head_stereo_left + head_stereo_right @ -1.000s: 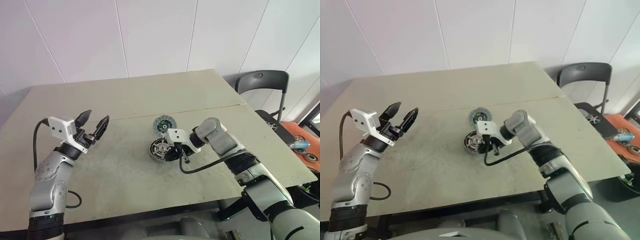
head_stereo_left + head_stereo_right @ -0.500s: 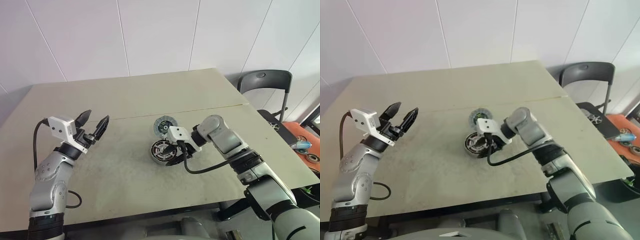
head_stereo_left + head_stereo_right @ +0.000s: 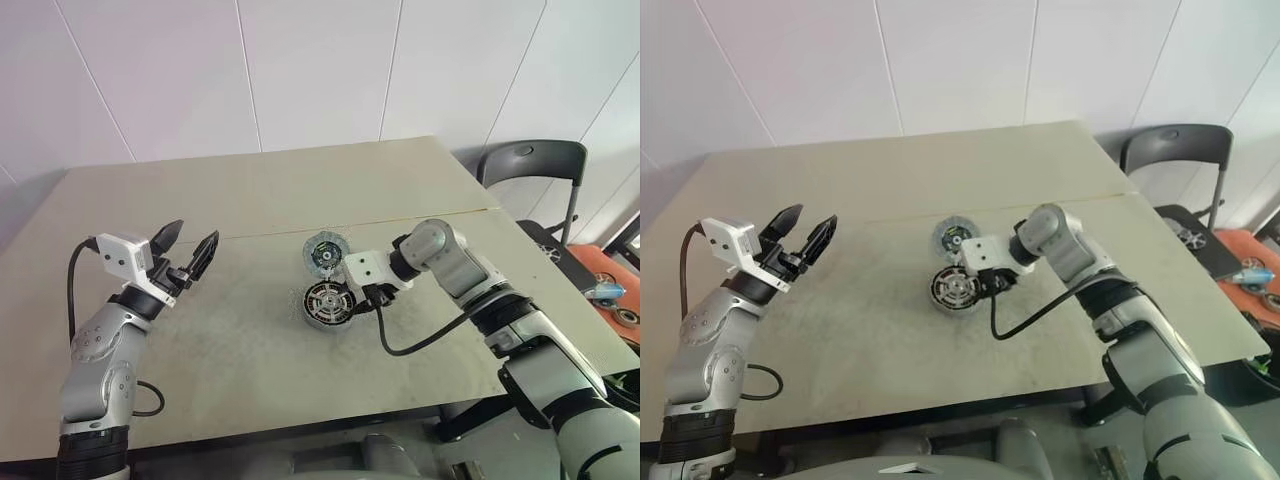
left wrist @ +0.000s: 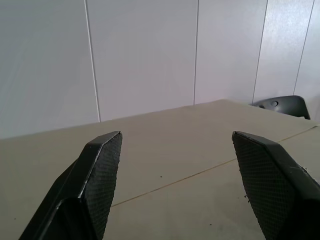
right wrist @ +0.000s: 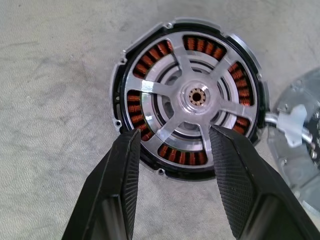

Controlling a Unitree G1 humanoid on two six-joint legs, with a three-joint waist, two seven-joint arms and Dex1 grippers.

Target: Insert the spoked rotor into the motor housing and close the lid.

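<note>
My left end effector [image 3: 191,246] hangs raised at my left side, elbow bent, its two black fingers spread wide and pointing forward. My right arm reaches inward, wrist bent down, right end effector [image 5: 172,145] angled steeply downward with fingers parted, gripping nothing.

Nothing here carries writing I can read: no label, brand, number or sign on any part or on the table [image 3: 260,200].
</note>
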